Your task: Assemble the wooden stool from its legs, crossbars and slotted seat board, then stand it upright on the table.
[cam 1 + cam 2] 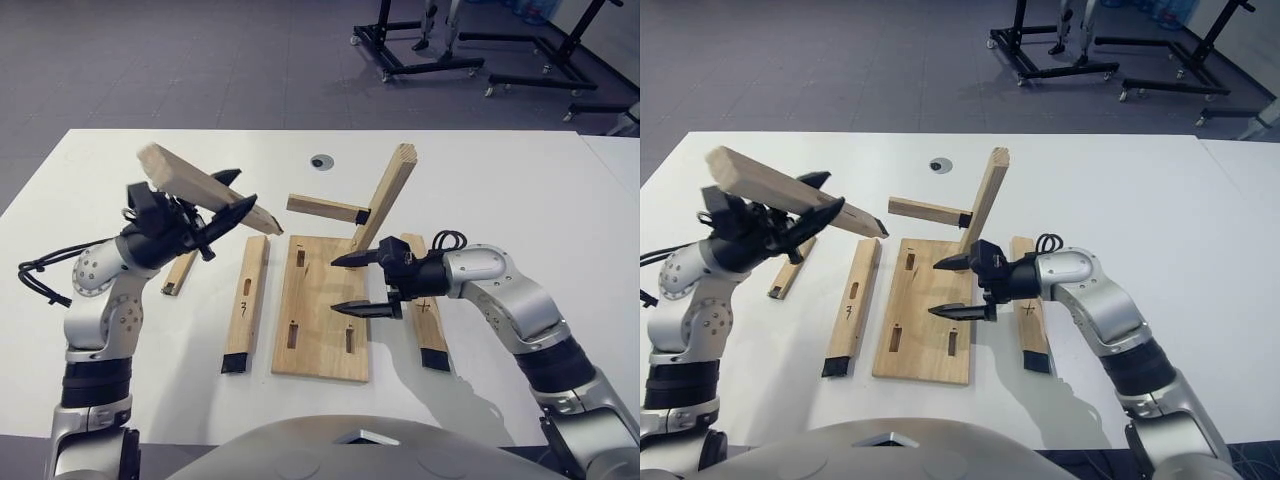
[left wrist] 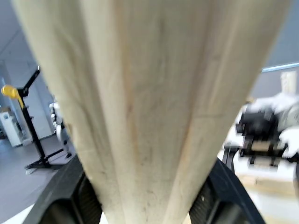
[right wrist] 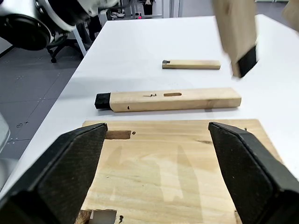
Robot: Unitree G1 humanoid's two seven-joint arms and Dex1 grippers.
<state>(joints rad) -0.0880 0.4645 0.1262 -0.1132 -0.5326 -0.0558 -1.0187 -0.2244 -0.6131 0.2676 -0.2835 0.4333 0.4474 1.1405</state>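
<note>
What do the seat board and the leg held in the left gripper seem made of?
Seat board: pale, matte, seemingly unvarnished wood; grain streaks show. Leg in the left gripper: same light wood, long grain lines visible; its dark end may be paint or a cap, unclear.

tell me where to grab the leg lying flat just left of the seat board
Grip the flat leg at its middle, across its narrow width, coming straight down from above. It lies flat on the table with both long sides free, a gap from the seat board. The open right tool hangs nearest.
</note>
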